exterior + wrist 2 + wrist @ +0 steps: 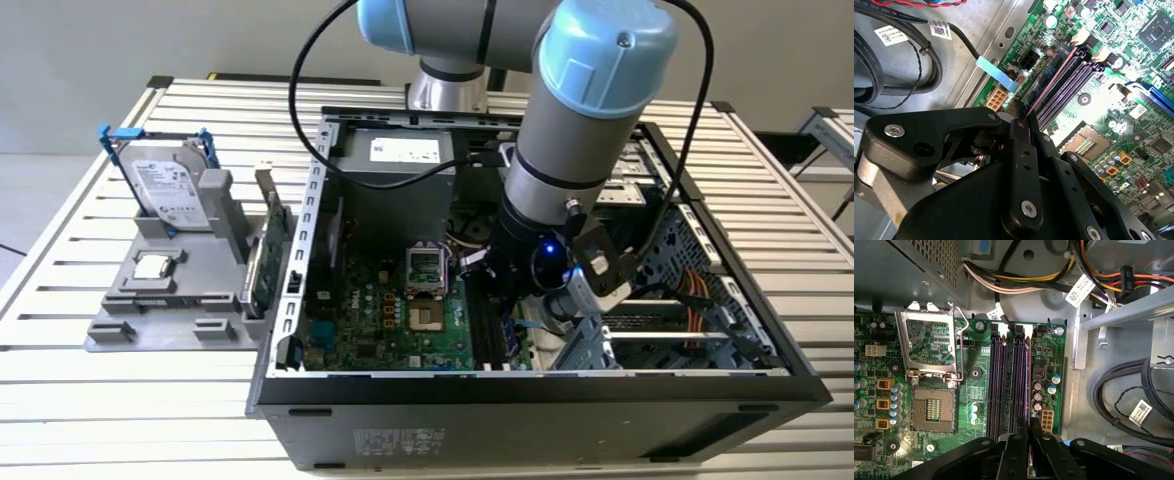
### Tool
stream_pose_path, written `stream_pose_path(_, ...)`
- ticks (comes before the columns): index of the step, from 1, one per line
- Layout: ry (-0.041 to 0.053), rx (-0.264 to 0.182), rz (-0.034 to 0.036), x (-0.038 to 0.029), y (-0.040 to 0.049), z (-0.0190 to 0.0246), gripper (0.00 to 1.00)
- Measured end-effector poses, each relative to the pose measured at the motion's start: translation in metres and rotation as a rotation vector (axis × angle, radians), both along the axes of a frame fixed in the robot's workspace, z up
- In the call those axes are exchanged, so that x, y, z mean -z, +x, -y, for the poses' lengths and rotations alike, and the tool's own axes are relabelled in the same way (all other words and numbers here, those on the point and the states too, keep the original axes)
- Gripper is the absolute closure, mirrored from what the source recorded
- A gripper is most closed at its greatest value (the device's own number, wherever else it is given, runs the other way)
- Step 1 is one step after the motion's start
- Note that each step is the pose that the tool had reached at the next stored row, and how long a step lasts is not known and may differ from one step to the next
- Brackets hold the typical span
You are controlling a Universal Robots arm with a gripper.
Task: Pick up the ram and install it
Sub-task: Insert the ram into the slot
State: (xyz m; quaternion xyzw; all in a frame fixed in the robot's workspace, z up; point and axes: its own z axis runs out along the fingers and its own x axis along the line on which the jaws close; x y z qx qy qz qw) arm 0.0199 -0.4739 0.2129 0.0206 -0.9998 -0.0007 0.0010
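While seen in the exterior view, reaches down into the open computer case, with the gripper low over the green board. Pinches the ram tight between black fingers in the second wrist view. Stands thin edge up along the purple slots, near the pale plug. Cannot tell if pushed all the way in. Well apart, on the exterior view's left, a grey tray with a hard drive.
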Motion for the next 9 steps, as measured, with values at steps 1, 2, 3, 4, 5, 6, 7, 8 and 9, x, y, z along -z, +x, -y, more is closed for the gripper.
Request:
stream_pose_path(1, -0.0001, 0.000, 0.0000, 0.0001, 0.0000, 0.0000, 1.00)
stream_pose_path(2, -0.0001, 0.000, 0.0000, 0.0001, 0.0000, 0.0000, 1.00)
stream_pose_path(3, -0.0002, 0.000, 0.0000, 0.0001, 0.0000, 0.0000, 1.00)
stream_pose_path(4, -0.0003, 0.000, 0.0000, 0.0001, 0.0000, 0.0000, 1.00)
stream_pose_path(5, -0.0002, 0.000, 0.0000, 0.0001, 0.0000, 0.0000, 1.00)
stream_pose_path(6, -0.0001, 0.000, 0.0000, 0.0002, 0.0000, 0.0000, 1.00)
stream_pose_path(7, -0.0001, 0.000, 0.0000, 0.0002, 0.0000, 0.0000, 1.00)
stream_pose_path(8, -0.0001, 0.000, 0.0000, 0.0002, 0.0000, 0.0000, 1.00)
stream_pose_path(9, -0.0002, 0.000, 0.0000, 0.0002, 0.0000, 0.0000, 1.00)
